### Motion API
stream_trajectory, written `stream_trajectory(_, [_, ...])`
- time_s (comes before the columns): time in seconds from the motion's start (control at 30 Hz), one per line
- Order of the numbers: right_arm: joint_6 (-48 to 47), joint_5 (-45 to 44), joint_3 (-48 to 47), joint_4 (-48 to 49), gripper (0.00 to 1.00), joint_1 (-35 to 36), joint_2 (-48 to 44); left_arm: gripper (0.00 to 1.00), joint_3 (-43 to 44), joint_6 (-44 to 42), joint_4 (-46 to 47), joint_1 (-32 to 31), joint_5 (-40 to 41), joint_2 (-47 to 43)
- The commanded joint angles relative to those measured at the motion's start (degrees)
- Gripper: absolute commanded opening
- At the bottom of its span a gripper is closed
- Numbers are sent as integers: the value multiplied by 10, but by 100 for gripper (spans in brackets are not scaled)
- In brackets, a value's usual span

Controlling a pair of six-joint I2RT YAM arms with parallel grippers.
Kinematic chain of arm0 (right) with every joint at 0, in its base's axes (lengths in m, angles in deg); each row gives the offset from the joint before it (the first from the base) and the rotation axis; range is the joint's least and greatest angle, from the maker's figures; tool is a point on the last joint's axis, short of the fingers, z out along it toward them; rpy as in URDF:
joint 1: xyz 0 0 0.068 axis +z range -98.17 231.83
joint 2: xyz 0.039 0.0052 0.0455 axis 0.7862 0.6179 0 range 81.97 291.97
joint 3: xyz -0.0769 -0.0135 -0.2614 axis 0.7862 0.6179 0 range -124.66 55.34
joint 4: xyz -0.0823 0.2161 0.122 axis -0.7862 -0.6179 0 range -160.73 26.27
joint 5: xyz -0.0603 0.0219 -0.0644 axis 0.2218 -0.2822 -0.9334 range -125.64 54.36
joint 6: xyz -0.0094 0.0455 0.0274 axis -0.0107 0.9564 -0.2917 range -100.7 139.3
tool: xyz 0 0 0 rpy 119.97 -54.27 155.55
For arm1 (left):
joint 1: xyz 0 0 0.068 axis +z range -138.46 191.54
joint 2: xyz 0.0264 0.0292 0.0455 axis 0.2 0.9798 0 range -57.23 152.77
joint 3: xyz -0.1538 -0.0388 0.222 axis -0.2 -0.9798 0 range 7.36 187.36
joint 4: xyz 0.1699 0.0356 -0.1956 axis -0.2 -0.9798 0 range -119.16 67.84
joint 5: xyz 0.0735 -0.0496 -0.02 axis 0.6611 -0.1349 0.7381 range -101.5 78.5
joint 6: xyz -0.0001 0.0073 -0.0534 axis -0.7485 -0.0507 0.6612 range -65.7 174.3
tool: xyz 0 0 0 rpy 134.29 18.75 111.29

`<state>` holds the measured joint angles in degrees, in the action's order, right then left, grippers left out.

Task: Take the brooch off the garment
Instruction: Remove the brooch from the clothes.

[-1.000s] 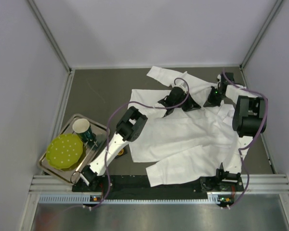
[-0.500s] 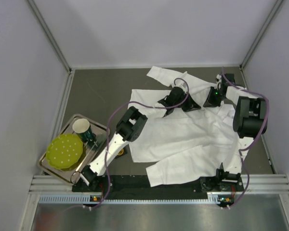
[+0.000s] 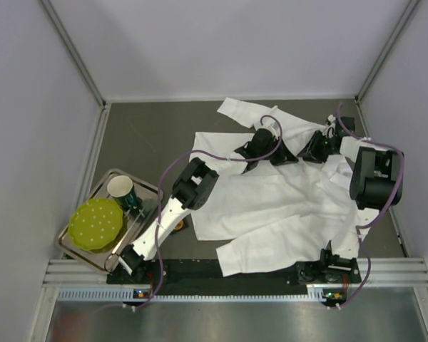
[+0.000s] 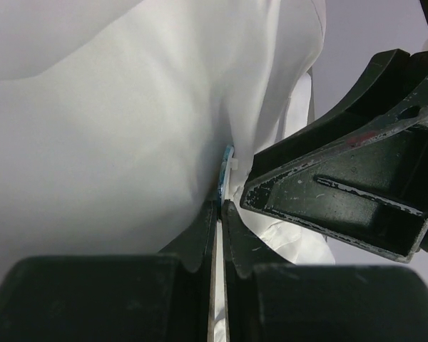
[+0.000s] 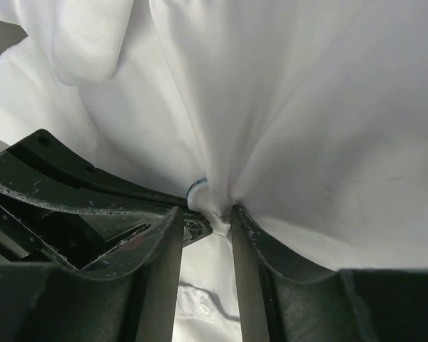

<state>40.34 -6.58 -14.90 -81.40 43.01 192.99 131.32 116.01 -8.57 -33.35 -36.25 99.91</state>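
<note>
Near the arm bases, a sleeve of the shirt (image 3: 271, 206) lies at the front edge of the worktop (image 3: 150, 135). The rest of the shirt is spread out behind it. Farther back, on the far part of the shirt, both arms meet at one spot on the cloth, tip to tip.

The left end effector (image 4: 217, 214) has its fingers pressed almost together. They seem to pinch the bottom edge of the brooch (image 4: 226, 167), a thin blue-edged thing that stands just above the tips. The right end effector (image 5: 208, 217) is narrow too. It is opening, and a bunch of shirt cloth lies loose in the gap between its fingers. The brooch peeks out just beside one of those fingers, so it is on the shirt and not off yet.

A few things could go wrong from here. The grip on the brooch looks small, only on its rim, so the brooch could slip out if the arm pulls fast. If the pin is shut, a hard pull could tear the thin cloth. If the right fingers do not grip the cloth, the shirt would lift with the brooch and nothing would come apart. The two tips are very close, so a small wrong move could make them bump. A freed brooch could also drop into the folds and be hard to find.
</note>
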Motion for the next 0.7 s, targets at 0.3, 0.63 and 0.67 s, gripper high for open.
stream_trajectory(0.3, [-10,-60,50,14,47,-11,-94,0,69,-143,-118,-23,-3,-68])
stream_trajectory(0.63, [13,-80,67,24,52,-35,-116,0,128,-217,-241,-33,43,-70])
stream_trajectory(0.67, [14,-81,69,26,52,-37,-118,0,129,-224,-259,-34,50,-74])
